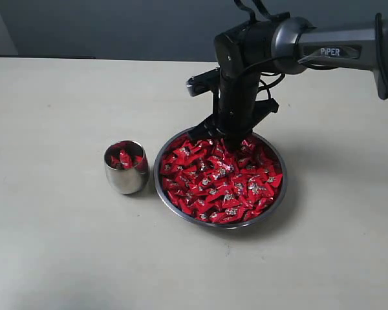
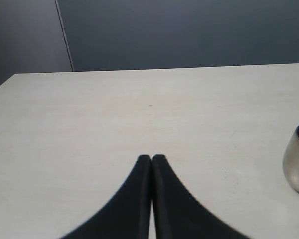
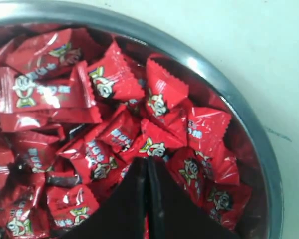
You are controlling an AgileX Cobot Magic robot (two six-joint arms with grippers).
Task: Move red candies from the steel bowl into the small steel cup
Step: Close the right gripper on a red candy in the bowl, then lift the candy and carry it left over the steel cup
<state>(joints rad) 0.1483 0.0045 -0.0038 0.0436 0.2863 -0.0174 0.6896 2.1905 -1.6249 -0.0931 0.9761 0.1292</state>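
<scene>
Pressing its two black fingers flat against each other, the right gripper (image 3: 147, 160) stands clenched, its tips pushed down into the heap of red candies (image 3: 109, 84). No wrapper shows between the fingers, and whether a corner of one is caught at the very tips I cannot tell. Candies lie all around those tips, touching them, piled on one another with their shiny wrappers turned every way. Just beyond the tips curves the thin rim of the steel bowl (image 3: 229, 92), so the gripper works near the bowl's edge and not at its middle, with most of the heap spread out before it. Above the gripper the right arm (image 1: 291, 39) comes in nearly level, black at the wrist and grey farther up. Past the bowl's rim, on the side away from this arm, the small steel cup (image 1: 125, 177) stands upright on the pale table (image 1: 52, 226), just beside the bowl; whether the two touch I cannot tell. A few red candies lie inside the cup, and it is well apart from the right gripper's tips. The left gripper (image 2: 151, 157) is also clenched, its fingers meeting along their whole length with nothing between them. It hangs over bare table, and the cup shows ahead of it, apart from its tips.
</scene>
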